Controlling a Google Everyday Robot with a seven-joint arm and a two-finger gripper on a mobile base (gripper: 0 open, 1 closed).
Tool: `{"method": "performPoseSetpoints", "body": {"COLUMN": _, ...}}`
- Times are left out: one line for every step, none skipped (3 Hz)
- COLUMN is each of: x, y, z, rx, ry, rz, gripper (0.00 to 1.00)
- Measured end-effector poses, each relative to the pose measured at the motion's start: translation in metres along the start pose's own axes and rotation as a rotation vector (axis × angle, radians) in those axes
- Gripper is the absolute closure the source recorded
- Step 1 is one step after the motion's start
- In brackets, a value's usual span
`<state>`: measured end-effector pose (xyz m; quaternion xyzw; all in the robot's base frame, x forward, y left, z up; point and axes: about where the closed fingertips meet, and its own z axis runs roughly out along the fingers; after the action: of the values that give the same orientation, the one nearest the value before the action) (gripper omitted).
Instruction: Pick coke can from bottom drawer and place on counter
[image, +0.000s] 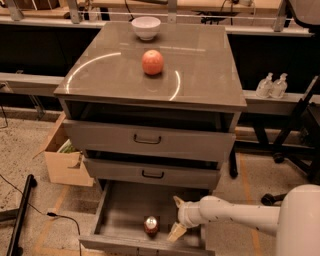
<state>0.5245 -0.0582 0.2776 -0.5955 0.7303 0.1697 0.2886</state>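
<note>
Coke can (151, 225) stands upright at the front of the open bottom drawer (120, 212), out beyond the tabletop's (210, 75) front edge, with the tool (173, 218) spread wide just beside it; best to centre both fingers around its body before clenching.

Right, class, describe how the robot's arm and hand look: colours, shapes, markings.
The arm is a smooth white tube, swelling to a bulky rounded segment, with small dark dots near the wrist. The hand, over the bottom drawer, has two tapered tan fingers. No cables show.
</note>
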Motion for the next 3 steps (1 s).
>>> {"method": "performPoseSetpoints", "body": {"x": 0.010, "y": -0.005, "z": 0.017, "rx": 0.018, "ry": -0.033, "rz": 0.025, "gripper": 0.00}}
{"method": "performPoseSetpoints", "body": {"x": 0.019, "y": -0.011, "z": 0.033, "rx": 0.036, "ry": -0.059, "rz": 0.049, "gripper": 0.00}}
{"method": "performPoseSetpoints", "body": {"x": 0.023, "y": -0.015, "z": 0.052, "rx": 0.059, "ry": -0.086, "rz": 0.073, "gripper": 0.00}}
